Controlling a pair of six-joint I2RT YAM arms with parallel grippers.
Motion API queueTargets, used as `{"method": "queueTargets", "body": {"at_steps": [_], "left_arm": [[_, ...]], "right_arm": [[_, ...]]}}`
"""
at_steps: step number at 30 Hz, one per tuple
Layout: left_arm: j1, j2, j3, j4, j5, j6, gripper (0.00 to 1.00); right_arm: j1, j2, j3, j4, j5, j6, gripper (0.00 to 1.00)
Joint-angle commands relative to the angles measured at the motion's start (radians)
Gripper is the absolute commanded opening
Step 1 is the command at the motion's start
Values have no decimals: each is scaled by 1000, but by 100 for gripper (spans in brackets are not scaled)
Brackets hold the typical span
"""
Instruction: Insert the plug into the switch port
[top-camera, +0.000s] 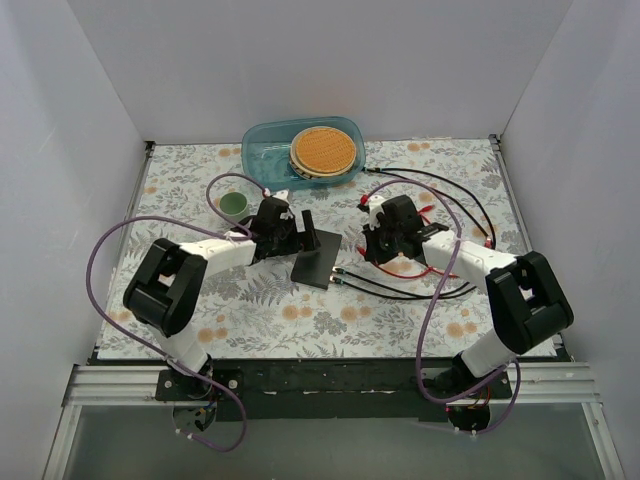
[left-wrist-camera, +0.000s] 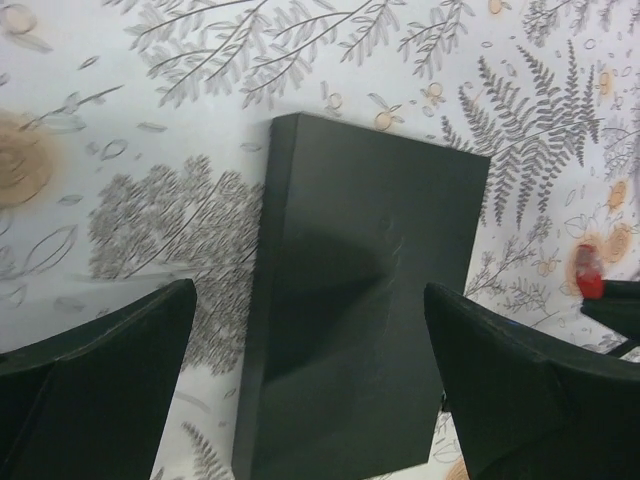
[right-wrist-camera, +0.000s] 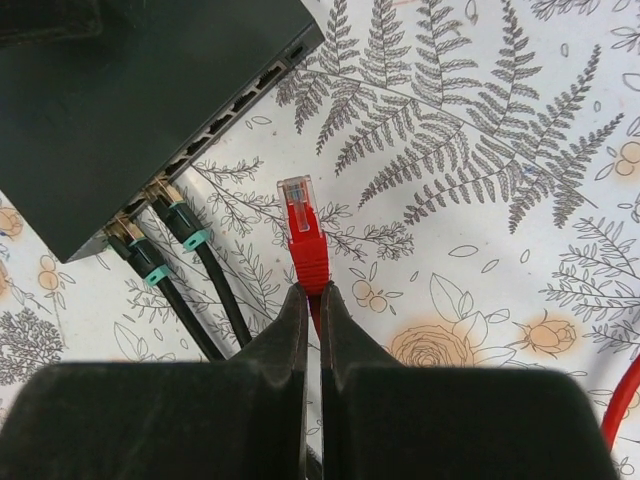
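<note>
A small green cup (top-camera: 235, 205) sits just past the left claw (left-wrist-camera: 310, 290), a bit to its left. I cannot tell what is in it. Further back, beyond both claws, is a blue tub (top-camera: 262, 140). A round orange woven thing (top-camera: 323, 150) lies inside it.

The left claw is spread wide. Its two black fingers (left-wrist-camera: 110, 350) stand one on each side of the switch (left-wrist-camera: 360, 300), which is a flat black box lying right under the claw. I cannot tell if the fingers touch the box.

From the right claw (right-wrist-camera: 313, 292), the switch is ahead and to the left. A row of ports (right-wrist-camera: 230, 105) runs along the side of the switch that faces this claw. Two black cables (right-wrist-camera: 200, 270) with blue-green ends are plugged into the ports closest to the claw, just to its left.

The red plug (right-wrist-camera: 303, 225) sticks out straight ahead of the right claw. The claw is squeezed tight on the back end of the plug. The plug's clear tip points away from the claw. It is near the switch but not touching it, and it is not in a port.

A red cable (right-wrist-camera: 622, 398) shows far to the right of this claw.
</note>
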Motion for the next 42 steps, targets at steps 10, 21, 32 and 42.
{"method": "queueTargets", "body": {"at_steps": [10,21,32,42], "left_arm": [[3,137,126,179,301,70,98],[3,160,168,118,234,75,98],[3,118,88,103,159,52,98],[5,115,53,124,176,44,98]], "right_arm": [[58,116,129,-77,136,-77,1],[133,150,128,-103,156,-91,1],[165,170,135,-118,193,-97,1],[194,161,132,-120,208,-93,1]]}}
